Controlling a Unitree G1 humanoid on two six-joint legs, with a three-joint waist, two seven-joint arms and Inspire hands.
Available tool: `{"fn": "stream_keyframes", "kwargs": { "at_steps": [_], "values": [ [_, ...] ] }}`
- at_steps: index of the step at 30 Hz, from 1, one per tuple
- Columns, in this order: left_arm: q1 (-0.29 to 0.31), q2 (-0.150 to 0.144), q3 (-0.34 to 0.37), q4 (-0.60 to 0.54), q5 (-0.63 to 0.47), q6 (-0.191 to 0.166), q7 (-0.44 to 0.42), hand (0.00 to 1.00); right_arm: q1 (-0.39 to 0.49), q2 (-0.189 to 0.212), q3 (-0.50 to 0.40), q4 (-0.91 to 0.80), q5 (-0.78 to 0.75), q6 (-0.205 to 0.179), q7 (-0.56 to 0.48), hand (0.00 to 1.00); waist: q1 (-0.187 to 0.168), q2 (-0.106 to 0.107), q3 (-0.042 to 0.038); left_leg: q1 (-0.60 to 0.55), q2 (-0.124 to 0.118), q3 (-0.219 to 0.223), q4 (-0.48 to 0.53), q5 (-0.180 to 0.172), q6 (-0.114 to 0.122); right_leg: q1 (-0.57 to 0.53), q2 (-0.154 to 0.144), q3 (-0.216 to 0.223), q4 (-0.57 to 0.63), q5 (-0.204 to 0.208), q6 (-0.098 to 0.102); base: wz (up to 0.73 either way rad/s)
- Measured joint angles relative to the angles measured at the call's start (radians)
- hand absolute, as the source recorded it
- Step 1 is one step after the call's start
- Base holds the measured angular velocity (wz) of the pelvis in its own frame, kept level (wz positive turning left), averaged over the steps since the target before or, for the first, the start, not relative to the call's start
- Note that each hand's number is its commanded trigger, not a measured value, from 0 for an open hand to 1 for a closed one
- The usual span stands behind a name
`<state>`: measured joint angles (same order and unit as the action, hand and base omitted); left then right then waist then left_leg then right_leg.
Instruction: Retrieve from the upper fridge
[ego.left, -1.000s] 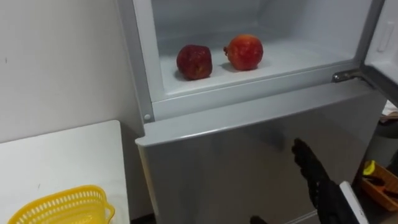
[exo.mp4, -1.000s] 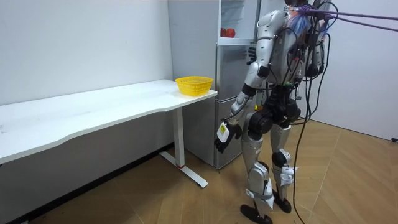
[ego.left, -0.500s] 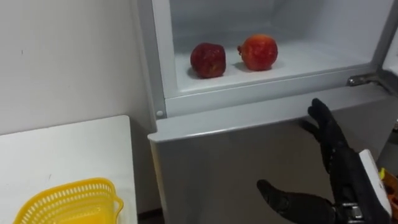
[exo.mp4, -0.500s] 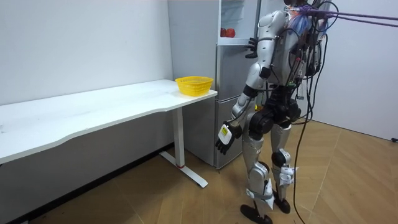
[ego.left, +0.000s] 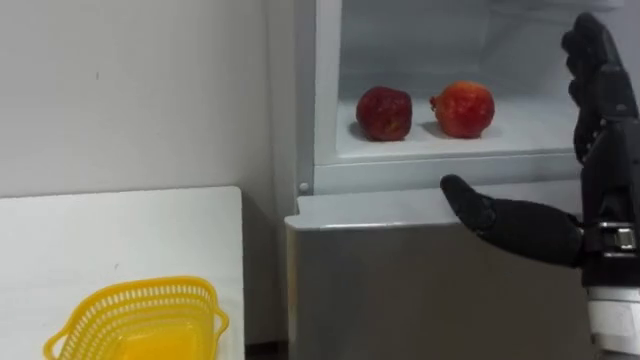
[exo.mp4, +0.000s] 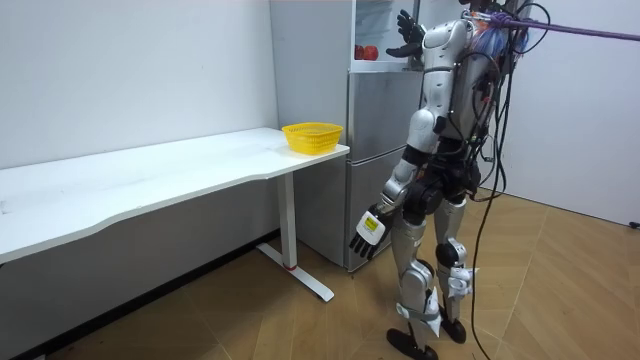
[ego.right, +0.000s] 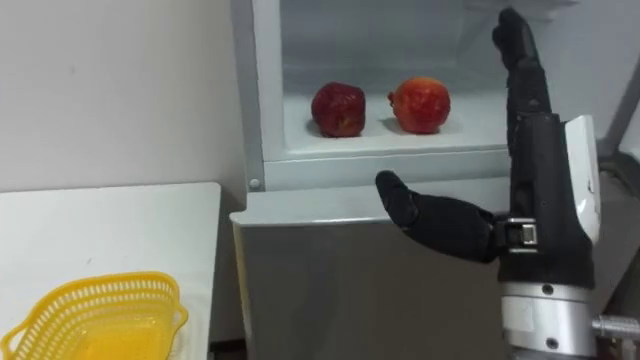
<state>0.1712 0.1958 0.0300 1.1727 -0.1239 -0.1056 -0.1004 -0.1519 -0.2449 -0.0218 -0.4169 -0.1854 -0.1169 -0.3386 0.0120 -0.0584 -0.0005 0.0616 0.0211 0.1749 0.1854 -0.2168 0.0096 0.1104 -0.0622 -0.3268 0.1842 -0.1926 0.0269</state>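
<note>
Two round fruits lie on the shelf of the open upper fridge compartment (ego.left: 450, 148): a dark red one (ego.left: 384, 112) on the left and an orange-red one (ego.left: 463, 108) on the right. My right hand (ego.left: 608, 170) is raised upright in front of the compartment, right of the fruits and nearer to me. It is open, its fingers straight up and its thumb (ego.left: 500, 222) stretched left below the shelf, holding nothing. In the room view I stand facing the fridge with the right hand (exo.mp4: 407, 27) up at the opening. My left hand (exo.mp4: 367, 231) hangs open by my thigh.
The closed lower fridge door (ego.left: 420, 295) fills the space beneath the shelf. To the left stands a white table (ego.left: 100, 240) with a yellow basket (ego.left: 140, 320) near its fridge-side end. A white wall lies behind the table.
My right hand has risen from in front of the lower door to the height of the upper compartment. The eye view has shifted, so fridge and fruits sit further right.
</note>
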Motion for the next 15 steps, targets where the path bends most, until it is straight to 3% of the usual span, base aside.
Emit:
{"fn": "stream_keyframes", "kwargs": {
  "at_steps": [5, 15],
  "values": [
    [-0.002, 0.0, 0.014, 0.006, 0.002, 0.014, 0.002, 0.0, -0.014, -0.009, -0.001, 0.0, -0.001, 0.002, -0.006, 0.0, 0.026, -0.003, -0.0015, 0.0, -0.002, -0.018, 0.001, 0.0, 0.0, 0.005, 0.0, -0.008, 0.0, 0.0, 0.0, 0.08],
    [-0.001, -0.005, 0.045, 0.017, 0.011, 0.034, 0.0, 0.0, -0.123, -0.037, -0.006, 0.001, -0.016, 0.003, -0.011, 0.0, 0.029, -0.005, 0.0007, 0.001, -0.003, -0.027, 0.004, 0.001, -0.001, 0.009, -0.001, -0.008, -0.001, 0.0, 0.0, 0.01]
  ]
}}
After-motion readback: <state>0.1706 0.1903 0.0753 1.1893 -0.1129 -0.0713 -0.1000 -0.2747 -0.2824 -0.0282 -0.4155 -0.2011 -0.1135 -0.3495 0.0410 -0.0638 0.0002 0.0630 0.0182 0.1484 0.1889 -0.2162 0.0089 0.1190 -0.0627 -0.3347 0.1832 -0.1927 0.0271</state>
